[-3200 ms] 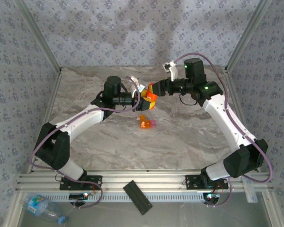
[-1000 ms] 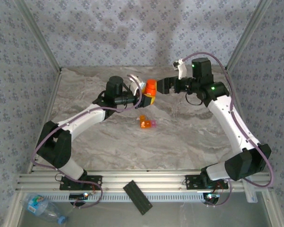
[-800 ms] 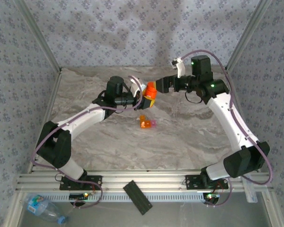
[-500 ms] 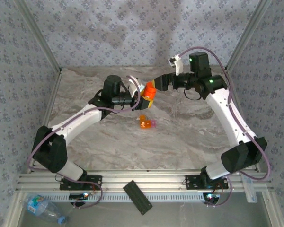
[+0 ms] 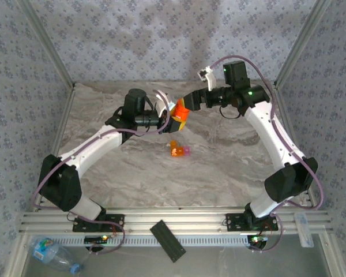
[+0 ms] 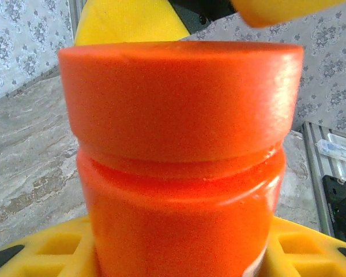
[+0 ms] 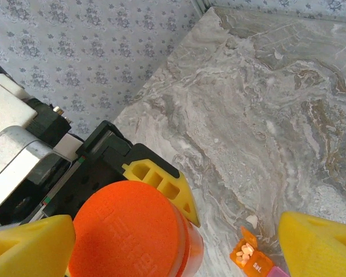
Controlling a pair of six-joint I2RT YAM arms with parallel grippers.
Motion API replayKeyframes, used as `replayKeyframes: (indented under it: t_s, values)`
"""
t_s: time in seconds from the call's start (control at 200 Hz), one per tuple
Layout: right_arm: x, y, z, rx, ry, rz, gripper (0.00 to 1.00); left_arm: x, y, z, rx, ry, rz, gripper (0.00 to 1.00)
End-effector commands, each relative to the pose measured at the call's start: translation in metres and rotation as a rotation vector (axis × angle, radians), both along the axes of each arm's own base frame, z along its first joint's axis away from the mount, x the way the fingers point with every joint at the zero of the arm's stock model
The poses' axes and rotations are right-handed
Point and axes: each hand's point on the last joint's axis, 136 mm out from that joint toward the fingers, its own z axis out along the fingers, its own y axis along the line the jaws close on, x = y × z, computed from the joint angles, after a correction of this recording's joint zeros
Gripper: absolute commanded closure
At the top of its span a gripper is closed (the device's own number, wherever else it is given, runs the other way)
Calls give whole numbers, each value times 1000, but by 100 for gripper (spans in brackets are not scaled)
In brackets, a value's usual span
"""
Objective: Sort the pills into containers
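pill bottle, orange and round with its cap on, sits upright above the table, well off the surface, near the far middle of the workspace. we see the left gripper clamped on its lower body: in the left wrist view the yellow fingers press in from both sides at the base, and the bottle's wide cap and narrower neck rise above them. the right gripper hangs over the cap from the other side with its jaws spread wide. in the right wrist view one yellow pad lies just beside the cap's rim and the other is well apart from it; we cannot quite tell whether the near pad touches the cap. the cap top shows faint raised lettering, too blurred to read. below the bottle on the marbled table rests the small orange compartment, its lid tipped open, with a few pale pills inside and the pale pink piece joined to its right side.
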Motion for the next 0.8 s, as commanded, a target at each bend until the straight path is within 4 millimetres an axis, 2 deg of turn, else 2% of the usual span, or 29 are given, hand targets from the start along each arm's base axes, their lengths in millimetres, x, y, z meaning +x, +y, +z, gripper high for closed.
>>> replayKeyframes:
  t_s: [0.0, 0.27, 0.46, 0.795]
  values:
    - [-8, 5, 2, 5, -7, 49, 9, 0, -3, 17, -28, -45, -44, 100]
    - [-14, 11, 6, 24, -10, 81, 11, 3, -4, 13, -28, -36, -51, 100]
    - [-17, 14, 1, 15, 1, 97, 14, 5, -4, 14, -31, -37, -51, 100]
    - [-20, 14, -7, 0, 15, 107, 31, 7, -6, 18, -37, -40, -56, 100]
